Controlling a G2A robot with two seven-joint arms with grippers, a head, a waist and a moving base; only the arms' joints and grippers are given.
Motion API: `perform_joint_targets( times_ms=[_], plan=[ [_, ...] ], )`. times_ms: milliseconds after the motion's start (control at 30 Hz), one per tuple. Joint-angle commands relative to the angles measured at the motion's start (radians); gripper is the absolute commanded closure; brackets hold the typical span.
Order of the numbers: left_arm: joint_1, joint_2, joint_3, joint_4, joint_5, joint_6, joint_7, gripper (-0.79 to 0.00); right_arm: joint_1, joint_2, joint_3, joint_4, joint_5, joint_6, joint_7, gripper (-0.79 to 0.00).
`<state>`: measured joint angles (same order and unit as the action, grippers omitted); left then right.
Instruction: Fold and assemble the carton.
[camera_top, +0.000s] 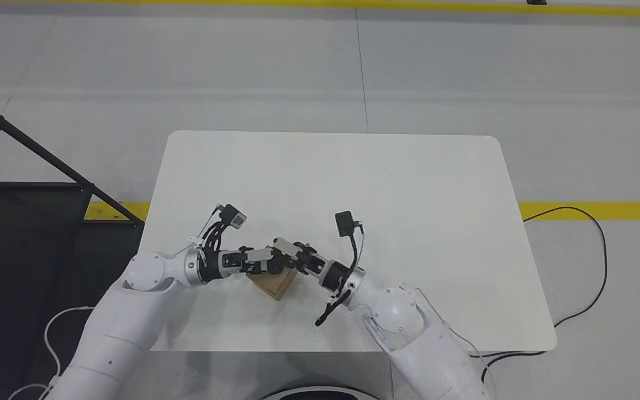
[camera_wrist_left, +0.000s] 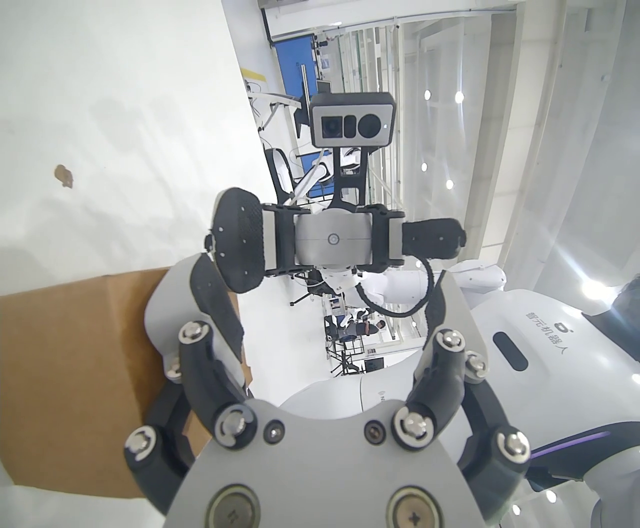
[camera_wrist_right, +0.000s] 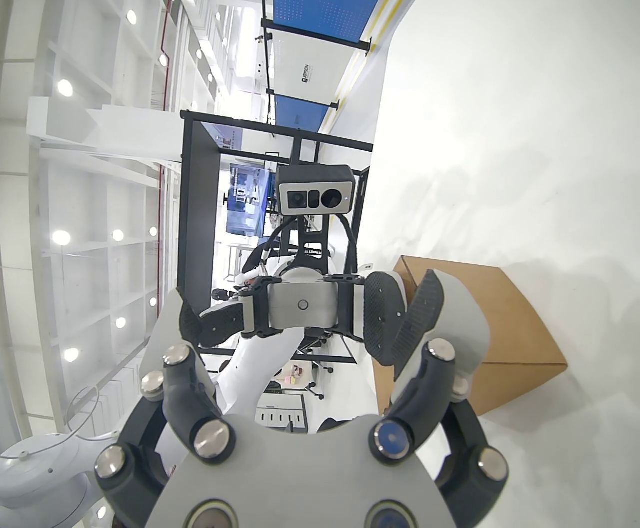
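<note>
With the brown carton (camera_top: 275, 285) near the table's (camera_top: 420, 200) 7 o'clock edge, left gripper (camera_wrist_left: 322, 275) and right gripper (camera_wrist_right: 308, 292) gape wide and empty, a finger of each apparently touching it, so they should press opposing panels inward evenly.

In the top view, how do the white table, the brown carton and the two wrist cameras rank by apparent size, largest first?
1. white table
2. carton
3. left wrist camera and right wrist camera: they look about alike, so I do not rank them.
</note>
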<state>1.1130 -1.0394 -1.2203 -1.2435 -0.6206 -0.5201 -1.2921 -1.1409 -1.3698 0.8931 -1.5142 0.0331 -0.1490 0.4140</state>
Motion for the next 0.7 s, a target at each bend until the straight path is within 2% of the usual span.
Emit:
perform_joint_targets(
  times_ms=[0,300,533,667],
  plan=[
    [0.001,0.000,0.000,-0.001,0.000,0.002,-0.001,-0.785,0.001,-0.001,0.001,0.004,0.002,0.002,-0.001,-0.785],
    [-0.001,-0.001,0.002,0.002,-0.002,0.001,-0.002,-0.785,-0.004,-0.004,0.009,0.006,0.003,0.000,-0.004,-0.785],
    [-0.002,-0.001,0.000,0.001,-0.001,-0.001,-0.002,-0.785,-0.029,-0.004,0.029,-0.013,0.006,-0.074,-0.040,-0.785],
    [0.000,-0.001,-0.002,-0.002,-0.001,0.000,-0.002,-0.785,-0.033,-0.004,0.029,-0.014,-0.002,-0.070,-0.026,-0.785]
  ],
)
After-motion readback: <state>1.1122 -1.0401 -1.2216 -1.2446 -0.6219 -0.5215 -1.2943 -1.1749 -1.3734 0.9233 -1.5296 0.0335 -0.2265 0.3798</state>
